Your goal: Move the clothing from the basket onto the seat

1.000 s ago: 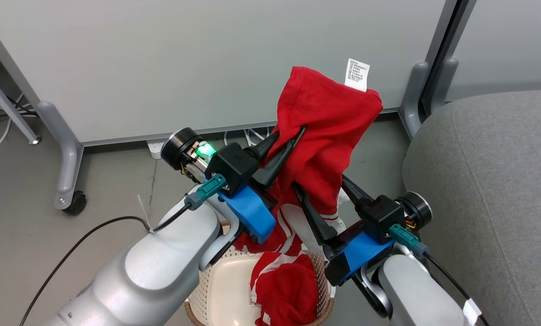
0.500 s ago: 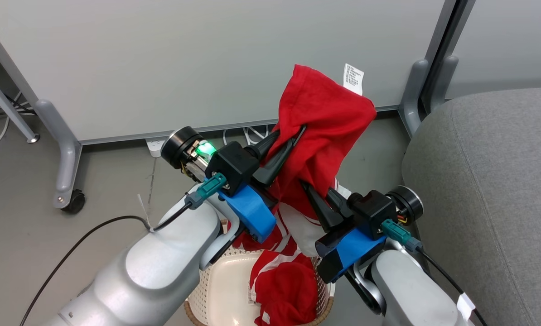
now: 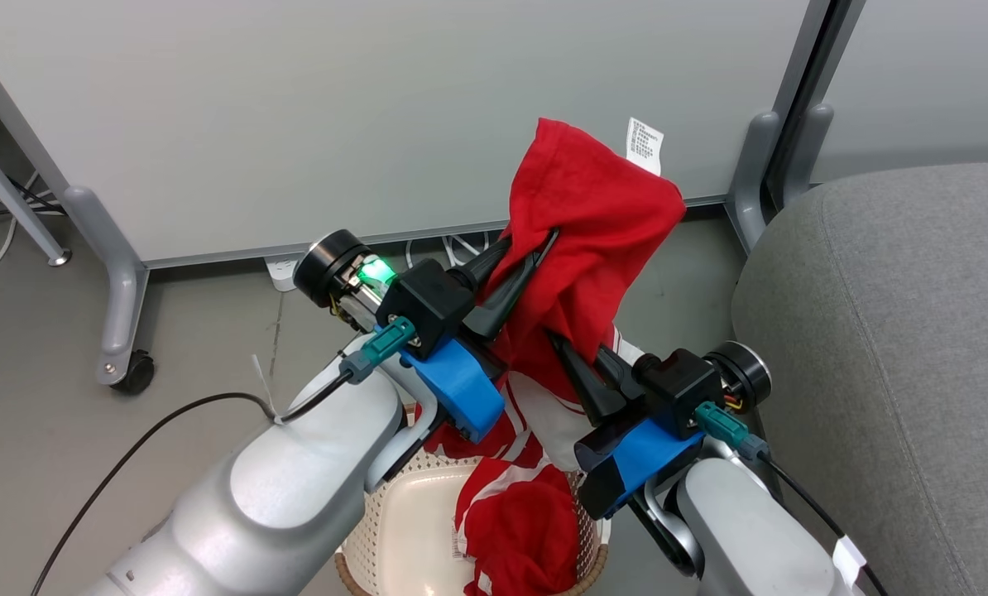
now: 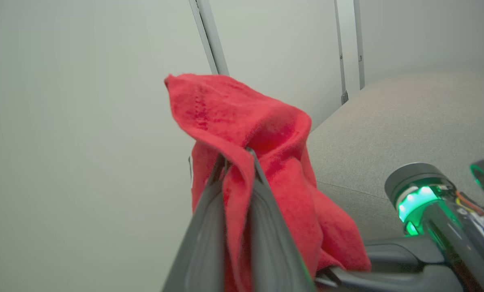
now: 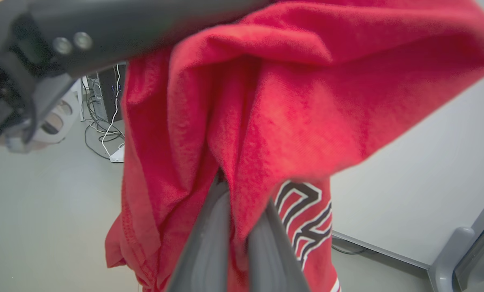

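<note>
- While both arms reach over the basket point(image 3: 360, 530), a red garment point(image 3: 593, 215) hangs in the air between them. It is above the basket and near the seat point(image 3: 899, 331), which stands to the robot's right, but it does not touch the seat.
- The left gripper point(image 3: 535, 244) is closed on a fold in the upper part of this garment. In the left wrist view its two fingers point(image 4: 270, 243) stand narrow, with red cloth pressed between them.
- The right gripper point(image 3: 577, 348) is lower and nearer to the seat. Its jaws are also narrow and closed on the same garment, and the right wrist view shows fabric squeezed between the fingers point(image 5: 207, 247).
- A white care tag point(image 3: 645, 145) sticks up at the top edge of the garment, in front of the pale partition panel point(image 3: 378, 108).
- The lower part of the garment, with white stripes, falls down into the basket, where more red and white fabric point(image 3: 519, 530) lies. I cannot tell if this is a separate piece.
- In the right wrist view a print point(image 5: 303, 211) of dark shapes with white outlines shows on the hanging cloth.
- The basket stands on the grey floor point(image 3: 64, 430), at the bottom of the head view, between the two forearms.
</note>
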You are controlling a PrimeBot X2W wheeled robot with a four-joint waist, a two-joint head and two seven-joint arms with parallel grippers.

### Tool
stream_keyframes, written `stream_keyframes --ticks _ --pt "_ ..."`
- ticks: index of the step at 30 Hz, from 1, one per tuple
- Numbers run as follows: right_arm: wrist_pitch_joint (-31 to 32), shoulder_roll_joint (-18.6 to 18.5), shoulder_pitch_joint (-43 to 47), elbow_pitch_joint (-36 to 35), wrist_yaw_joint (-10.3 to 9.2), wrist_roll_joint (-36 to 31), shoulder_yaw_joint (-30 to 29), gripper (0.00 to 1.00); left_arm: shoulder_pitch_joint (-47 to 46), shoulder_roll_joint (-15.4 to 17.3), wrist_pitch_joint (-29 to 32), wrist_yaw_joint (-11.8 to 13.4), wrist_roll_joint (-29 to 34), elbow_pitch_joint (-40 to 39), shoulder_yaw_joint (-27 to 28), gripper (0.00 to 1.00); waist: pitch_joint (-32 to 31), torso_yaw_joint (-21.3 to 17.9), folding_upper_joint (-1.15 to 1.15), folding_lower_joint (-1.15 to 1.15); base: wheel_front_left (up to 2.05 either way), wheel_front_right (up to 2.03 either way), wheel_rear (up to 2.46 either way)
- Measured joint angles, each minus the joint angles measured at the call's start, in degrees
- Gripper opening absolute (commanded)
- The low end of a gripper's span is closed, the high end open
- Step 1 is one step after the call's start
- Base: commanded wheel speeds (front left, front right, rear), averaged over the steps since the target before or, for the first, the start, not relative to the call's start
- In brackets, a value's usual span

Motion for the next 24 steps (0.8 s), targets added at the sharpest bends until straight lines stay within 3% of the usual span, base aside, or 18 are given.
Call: stream_keyframes --ticks 1,24 --pt "0.0 0.0 0.0 0.03 0.01 0.09 0.09 0.0 0.0 -0.01 0.0 0.03 0.02 -0.01 0.08 1.0 -0.06 -0.01 0.0 0.0 0.0 0.0 0.0" --pt "0.01 -0.66 0.99 -0.37 0.01 0.51 -1.6 0.0 0.79 -0.18 -0.05 0.03 0.73 -0.03 1.27 1.0 -0.03 -1.04 0.0 0.0 0.0 0.0 0.0"
